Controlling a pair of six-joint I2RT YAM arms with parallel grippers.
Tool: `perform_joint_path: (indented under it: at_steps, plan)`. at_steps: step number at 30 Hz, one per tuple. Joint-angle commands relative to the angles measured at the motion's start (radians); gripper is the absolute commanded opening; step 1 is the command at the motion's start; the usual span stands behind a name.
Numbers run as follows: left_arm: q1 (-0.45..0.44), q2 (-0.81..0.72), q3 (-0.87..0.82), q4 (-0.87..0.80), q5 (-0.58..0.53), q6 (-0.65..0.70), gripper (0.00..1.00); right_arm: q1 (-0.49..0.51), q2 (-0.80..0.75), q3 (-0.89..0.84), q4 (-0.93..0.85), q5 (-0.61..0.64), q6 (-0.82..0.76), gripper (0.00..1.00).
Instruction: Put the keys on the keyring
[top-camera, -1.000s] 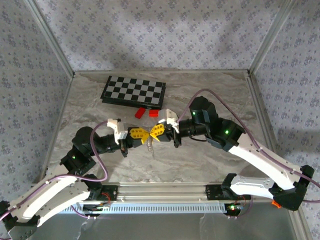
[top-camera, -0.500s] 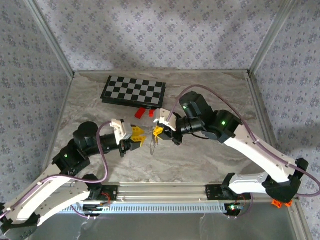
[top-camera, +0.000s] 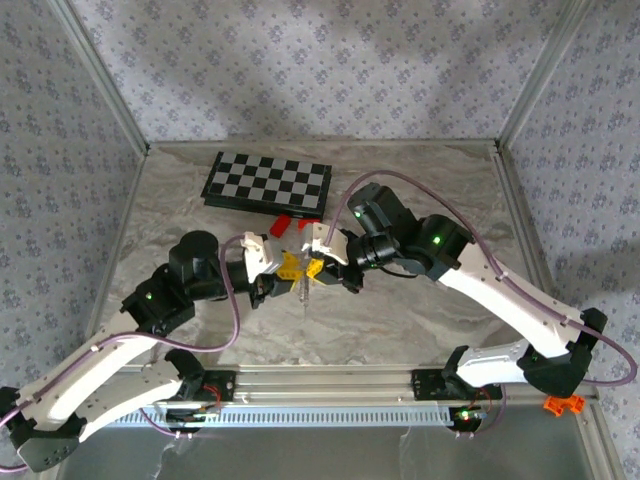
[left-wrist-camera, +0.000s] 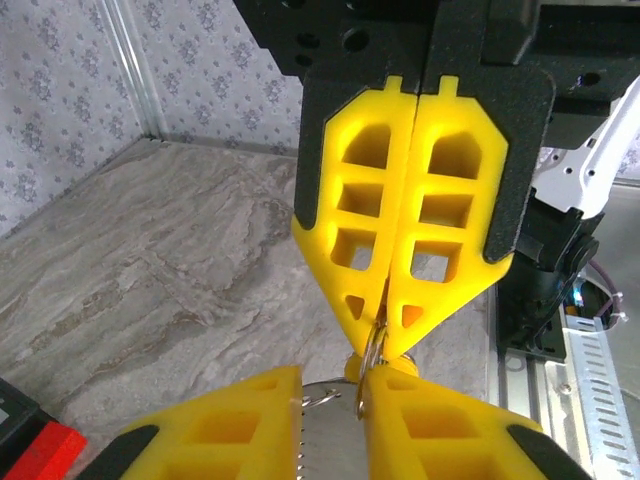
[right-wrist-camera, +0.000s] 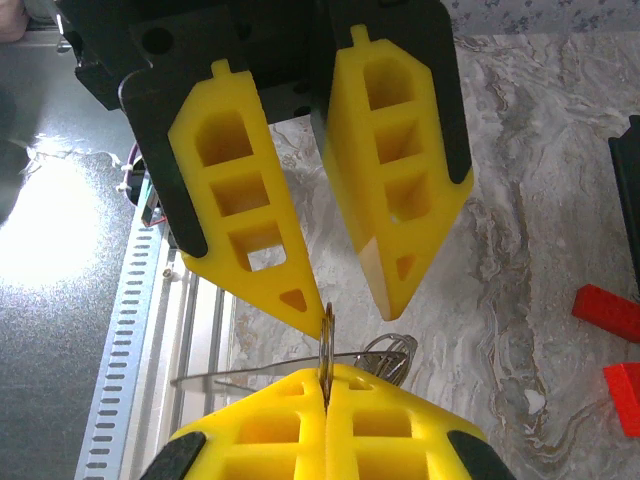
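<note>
Both arms have swung inward over the last second: the left arm's upper joints sit further right and higher up the desk (top-camera: 420, 320), and the right arm's elbow has come left, toward the chessboard (top-camera: 267, 183). Half a second ago the two yellow tips stood apart; now the left tool (top-camera: 290, 266) has come right, and the tips meet again at about the same spot on the desk as a second ago

The right tool (top-camera: 315, 265) is pinched tight, its two fingers pressed flat together, with the thin loop of the keyring (right-wrist-camera: 327, 340) clamped edge-on at the very tips. The whitish chain tangle bunches just beside those tips, and a pale strand of the keyring (top-camera: 303, 287) hangs below the meeting point, above the marble

From the left wrist the right tool (left-wrist-camera: 385, 335) points down at the camera with the keyring (left-wrist-camera: 372, 352) in its tips. The left tool (left-wrist-camera: 330, 385) is narrowly parted, holding nothing; the ring lies against the inner edge of one finger. From the right wrist the left tool (right-wrist-camera: 348, 300) shows the same narrow gap, directly above the right tool (right-wrist-camera: 325, 385)

Two red blocks (top-camera: 293, 226) lie between the chessboard and the tools
</note>
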Motion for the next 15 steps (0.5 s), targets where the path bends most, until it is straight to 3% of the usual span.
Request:
perform_joint_path:
  at_steps: [1,11,15]
  plan:
    - [-0.007,0.0,0.037,0.011,0.023,0.017,0.2,0.009,0.006,0.034,-0.01,-0.026,-0.018,0.0]
    - [-0.011,0.006,0.029,0.035,0.039,0.007,0.14,0.009,0.007,0.026,0.012,-0.042,-0.01,0.0]
    - [-0.013,0.004,0.025,0.046,0.044,-0.001,0.01,0.012,0.007,0.025,0.013,-0.044,-0.01,0.0]
